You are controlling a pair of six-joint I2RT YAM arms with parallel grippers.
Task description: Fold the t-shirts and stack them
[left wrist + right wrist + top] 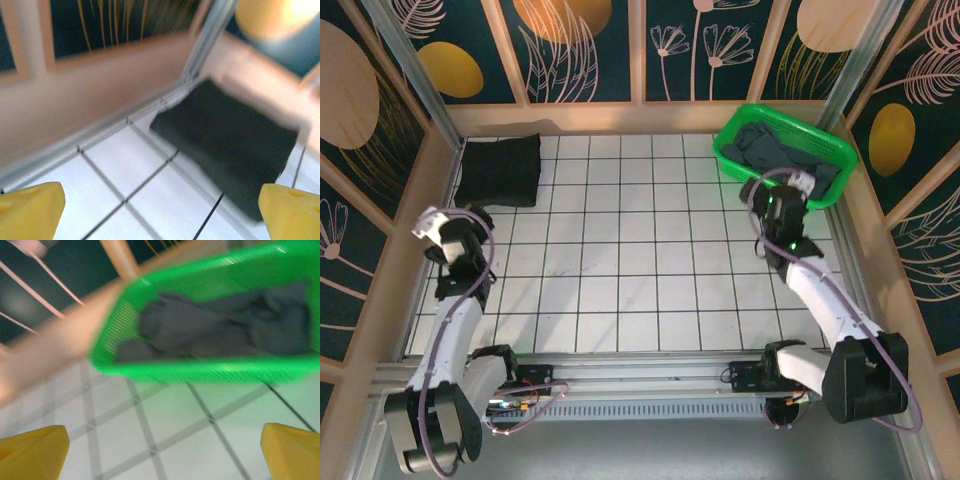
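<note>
The black t-shirt (500, 170) lies folded into a flat rectangle in the far left corner of the tiled table (640, 270), close against the wooden wall (100, 80). The grey t-shirt (770, 148) lies crumpled inside the green basket (200, 372) in the far right corner. The left gripper (161, 215) hovers near the black one with its two yellow fingers (30, 210) spread wide and nothing between them. The right gripper (162, 452) is also released and empty, just in front of the basket's near wall. I judge that the grey shirt is the next one to handle. It looks like thin, soft cloth, light and without stiffness, so it will probably hang and drag when lifted, and a loose part may catch on the basket rim. A good hold would be a raised fold at the top of the heap, then a lift high enough that all the cloth clears the rim. The wrist views are blurred, so I cannot tell which part is collar or sleeve.
</note>
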